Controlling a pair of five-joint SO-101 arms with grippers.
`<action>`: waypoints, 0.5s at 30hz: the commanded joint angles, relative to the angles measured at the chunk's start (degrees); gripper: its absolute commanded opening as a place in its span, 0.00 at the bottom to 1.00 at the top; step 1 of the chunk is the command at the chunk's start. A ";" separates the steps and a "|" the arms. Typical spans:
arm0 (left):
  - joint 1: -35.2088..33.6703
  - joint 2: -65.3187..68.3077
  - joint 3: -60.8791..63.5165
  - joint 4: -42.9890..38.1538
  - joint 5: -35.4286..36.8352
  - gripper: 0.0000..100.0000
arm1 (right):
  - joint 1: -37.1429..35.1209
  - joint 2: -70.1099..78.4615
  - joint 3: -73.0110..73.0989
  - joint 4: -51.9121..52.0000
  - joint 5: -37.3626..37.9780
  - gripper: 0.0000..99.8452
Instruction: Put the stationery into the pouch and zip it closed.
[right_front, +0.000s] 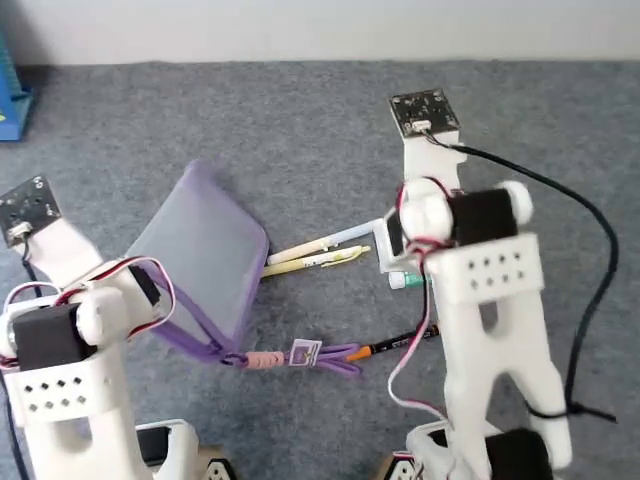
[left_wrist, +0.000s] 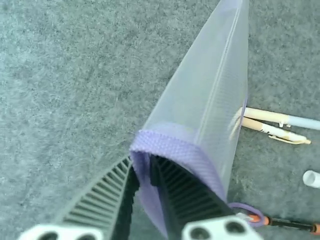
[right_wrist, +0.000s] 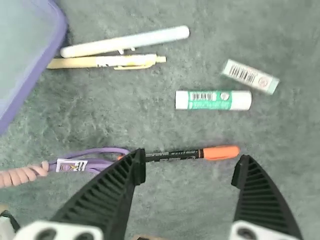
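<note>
A translucent purple pouch (right_front: 205, 255) stands tilted on the grey carpet, held up at its purple woven edge (left_wrist: 165, 147) by my left gripper (left_wrist: 142, 182), which is shut on that edge. Two pens, one pale blue (right_wrist: 125, 42) and one cream (right_wrist: 107, 61), lie beside the pouch. A green-labelled glue stick (right_wrist: 213, 99), a small eraser (right_wrist: 249, 76) and a black pen with an orange cap (right_wrist: 192, 153) lie nearby. My right gripper (right_wrist: 187, 172) hangs open above the black pen. The pouch's purple cord with a pink coil and tag (right_front: 300, 356) trails on the carpet.
Grey carpet (right_front: 300, 130) covers the whole table. A blue object (right_front: 12, 100) sits at the far left edge. The right arm's body hides the eraser and part of the glue stick in the high view.
</note>
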 joint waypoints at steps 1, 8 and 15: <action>0.26 1.67 -1.98 1.05 3.25 0.01 | -3.47 -7.25 2.99 2.42 5.19 0.28; -0.18 13.10 -6.11 1.23 5.27 0.01 | -14.73 -21.93 19.96 -1.27 6.24 0.28; 0.26 22.51 -12.88 1.23 5.27 0.01 | -24.75 -31.34 36.92 -18.24 6.24 0.28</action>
